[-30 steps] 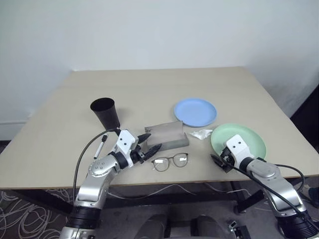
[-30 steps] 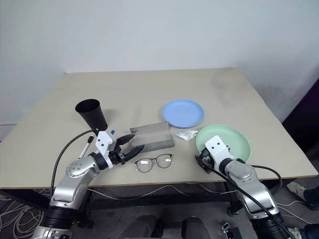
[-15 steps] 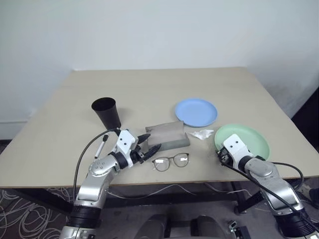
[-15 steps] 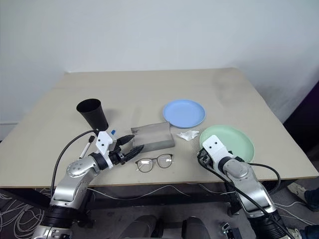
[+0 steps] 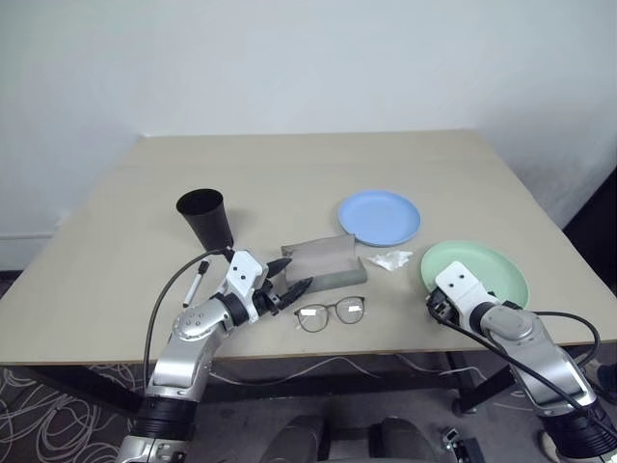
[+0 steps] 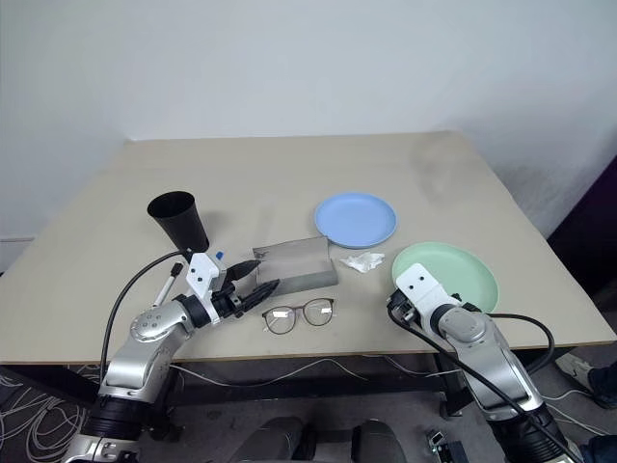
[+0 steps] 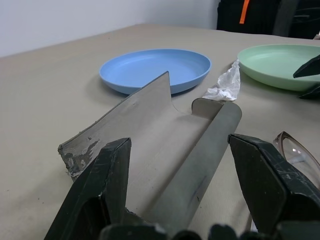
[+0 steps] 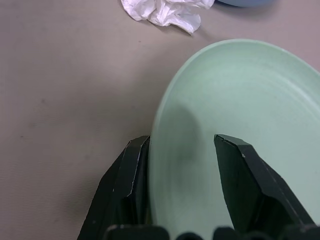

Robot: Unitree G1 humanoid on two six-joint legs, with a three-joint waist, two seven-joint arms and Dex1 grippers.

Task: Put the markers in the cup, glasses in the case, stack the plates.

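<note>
Shifted rightward since a second ago: green plate [image 5: 482, 270], now nearer the counter [image 5: 289, 174] edge, its near rim between the right gripper [image 8: 182, 175] fingers, which are still closing. Stacking step underway. Unchanged, left to right: cup [image 5: 204, 219] upright, left gripper [image 5: 289, 283] fingers spread at the open case [image 5: 326, 259], glasses [image 5: 330, 313] beside, blue plate [image 5: 379, 216] waiting.

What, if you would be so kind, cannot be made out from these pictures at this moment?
- Matte black tapered cup: its inside is too dark in the head views to show contents.
- Slim white marker: partly hidden behind the left arm.
- Right gripper on the mint green round plate: firm contact unclear; the plate's rim sits between the fingers.
</note>
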